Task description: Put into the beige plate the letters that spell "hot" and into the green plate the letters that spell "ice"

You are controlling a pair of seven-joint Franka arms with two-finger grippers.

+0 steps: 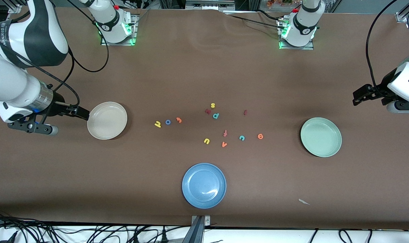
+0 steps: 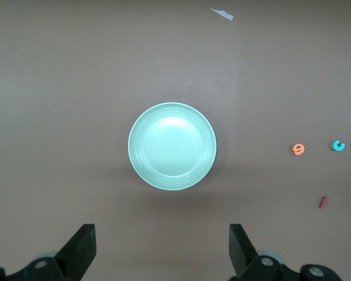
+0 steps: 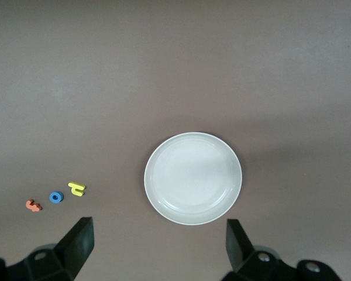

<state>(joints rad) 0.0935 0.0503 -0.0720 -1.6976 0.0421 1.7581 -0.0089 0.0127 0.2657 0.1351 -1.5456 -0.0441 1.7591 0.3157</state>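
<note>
The yellow h (image 1: 158,124), blue o (image 1: 168,122) and orange t (image 1: 179,119) lie in a row beside the empty beige plate (image 1: 107,120). The dark red i (image 1: 245,112), teal c (image 1: 241,137) and orange e (image 1: 260,136) lie apart, toward the empty green plate (image 1: 321,137). My right gripper (image 1: 79,113) hangs open by the beige plate's (image 3: 193,178) rim, holding nothing. My left gripper (image 1: 359,94) is open and empty, off toward its end of the table from the green plate (image 2: 172,146).
A blue plate (image 1: 204,185) sits nearer the front camera, mid-table. Other letters lie among the task's: yellow s (image 1: 213,105), teal p (image 1: 216,115), red f (image 1: 225,133), yellow u (image 1: 206,141), orange v (image 1: 224,144). A paper scrap (image 1: 304,201) lies near the front edge.
</note>
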